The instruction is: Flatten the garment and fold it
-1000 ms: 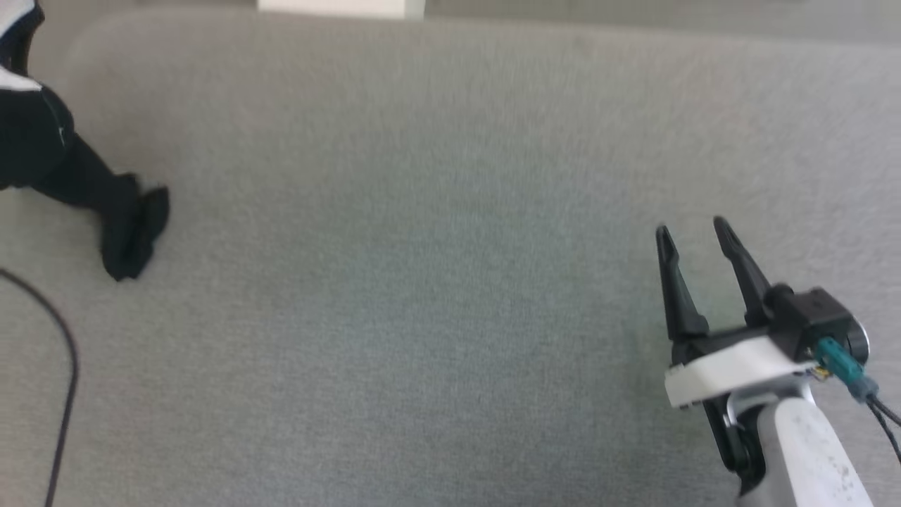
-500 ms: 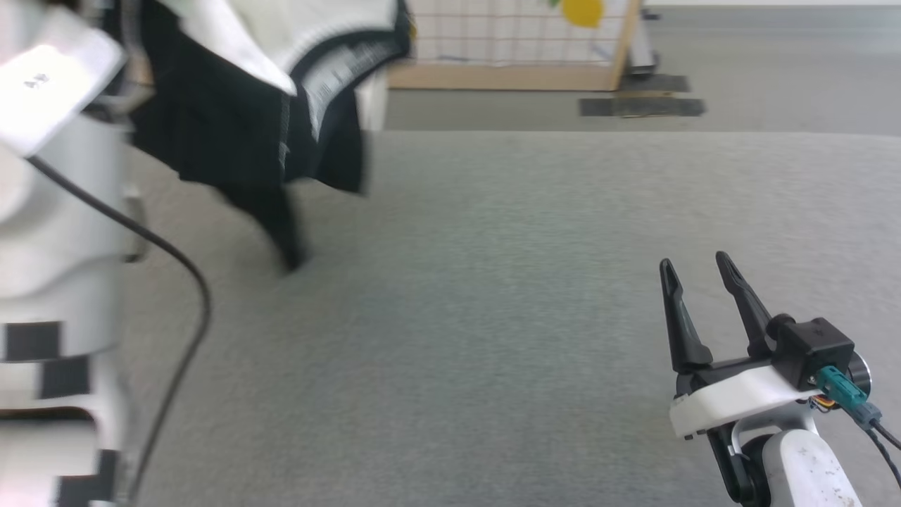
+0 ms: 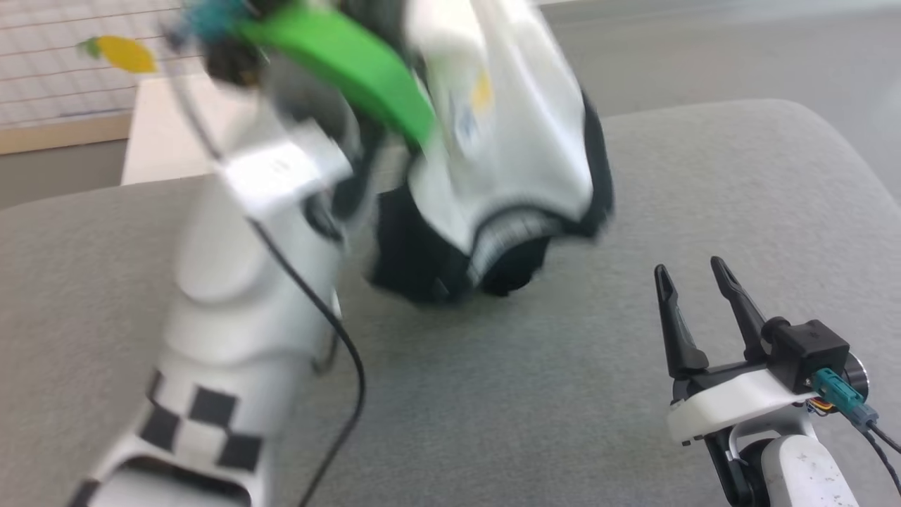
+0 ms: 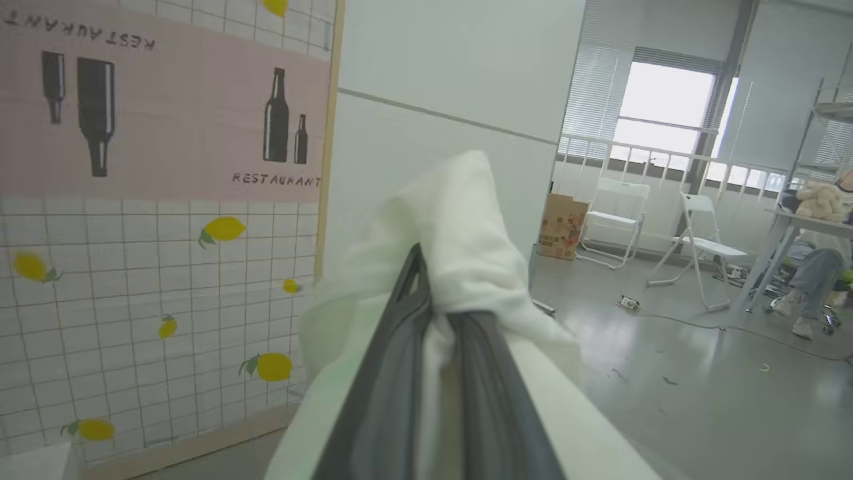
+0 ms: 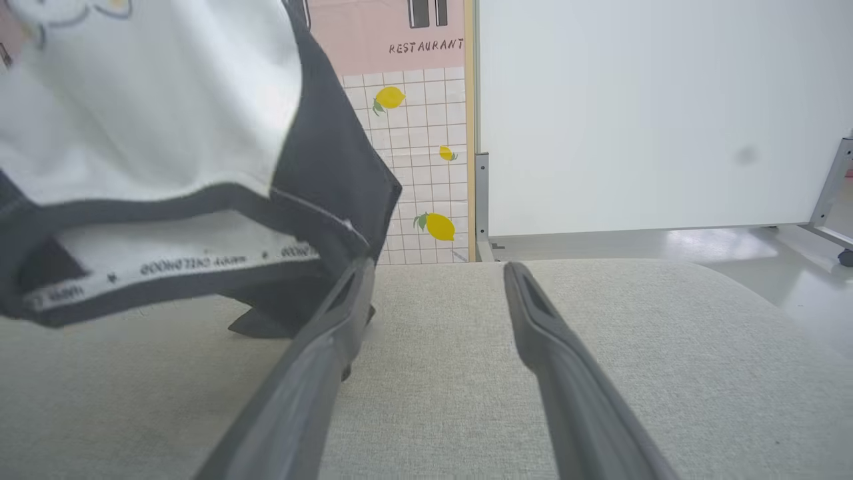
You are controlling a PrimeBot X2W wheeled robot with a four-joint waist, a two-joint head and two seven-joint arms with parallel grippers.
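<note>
The garment (image 3: pixel 507 141), white with black sleeves and a small yellow print, hangs bunched in the air above the grey cushioned surface (image 3: pixel 704 176). Its black lower folds (image 3: pixel 436 260) dangle close to the surface. My left arm (image 3: pixel 246 282) is raised and blurred. In the left wrist view my left gripper (image 4: pixel 433 287) is shut on a wad of the garment's white fabric (image 4: pixel 466 227). My right gripper (image 3: pixel 690 269) stands open and holds nothing, low at the right, apart from the garment. In the right wrist view the garment (image 5: pixel 153 120) hangs up and left of my right gripper (image 5: pixel 440 269).
A tiled partition with lemon prints (image 3: pixel 63 77) and a white block (image 3: pixel 162 127) stand behind the surface. A black cable (image 3: pixel 345 352) runs along my left arm. Folding chairs (image 4: pixel 613 213) and a seated person (image 4: pixel 816 273) are far off across the room.
The head camera has shifted. My left arm has swung the garment up and over from the left to the middle of the surface. My right gripper has stayed open and has moved a little, rising slightly.
</note>
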